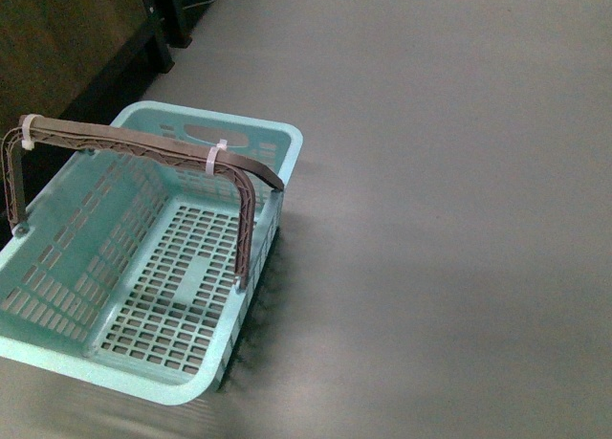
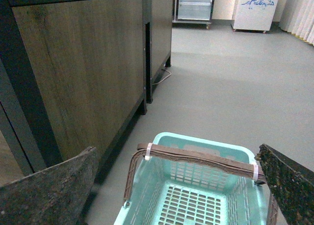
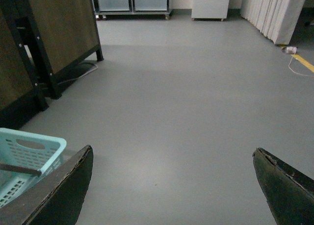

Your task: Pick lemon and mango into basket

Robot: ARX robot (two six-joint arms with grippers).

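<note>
The left gripper [image 2: 177, 151] is hanging wide open, gripping nothing, with the basket [image 1: 67, 259] sitting on the floor [image 1: 430, 219] just below it. The right gripper [image 3: 172, 151] is gaping too, the basket off to its left.

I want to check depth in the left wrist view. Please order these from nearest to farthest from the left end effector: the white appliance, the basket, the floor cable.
From the left end effector:
1. basket, just beyond the open fingers.
2. floor cable, further on, at the foot of the wooden cabinet.
3. white appliance, at the far wall.
</note>
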